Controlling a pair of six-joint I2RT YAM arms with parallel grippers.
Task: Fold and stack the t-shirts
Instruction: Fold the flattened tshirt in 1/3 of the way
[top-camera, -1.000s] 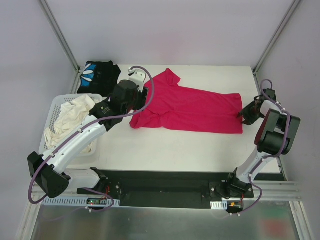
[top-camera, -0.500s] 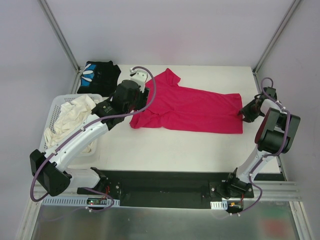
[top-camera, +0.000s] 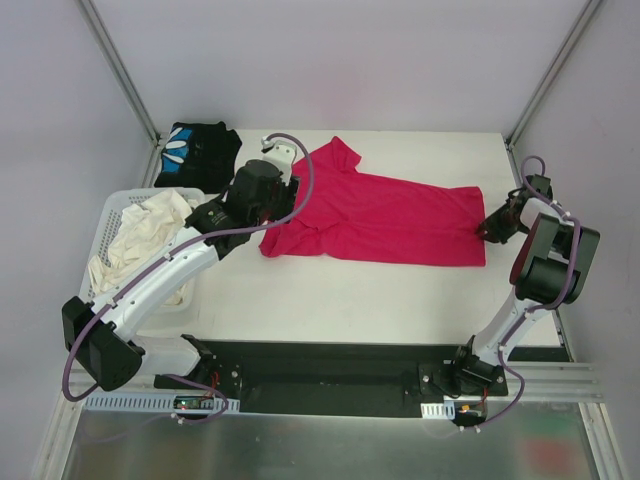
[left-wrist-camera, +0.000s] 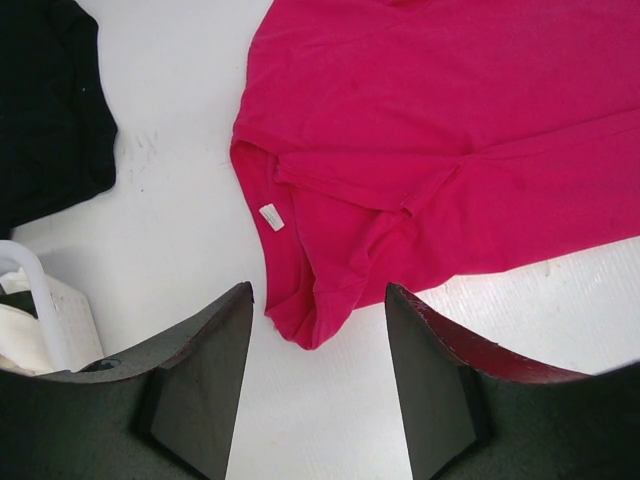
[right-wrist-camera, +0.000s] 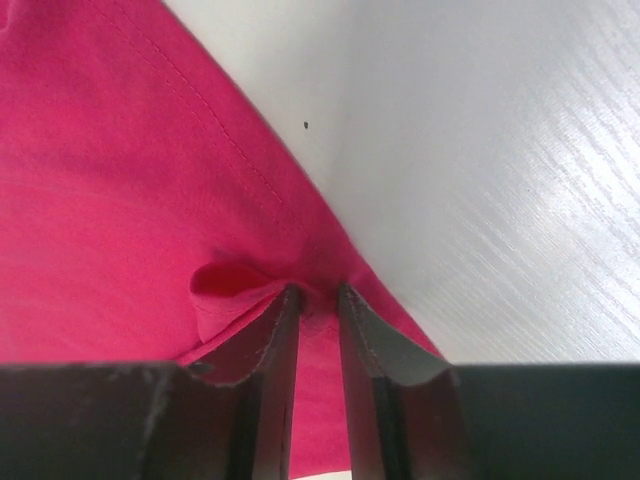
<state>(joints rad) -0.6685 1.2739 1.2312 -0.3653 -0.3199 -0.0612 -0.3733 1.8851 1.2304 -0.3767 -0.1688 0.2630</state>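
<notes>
Now your right end effector has narrowed onto the hem of the magenta-red t-shirt, pinching a small pucker; the left end effector hangs spread above the opposite end. With the shirt flat on the table, folding can likely start

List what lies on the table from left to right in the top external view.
white basket → black t-shirt → magenta t-shirt → right gripper, at the magenta shirt's right edge. The left gripper overlaps that shirt's left end, so it is left out.
</notes>
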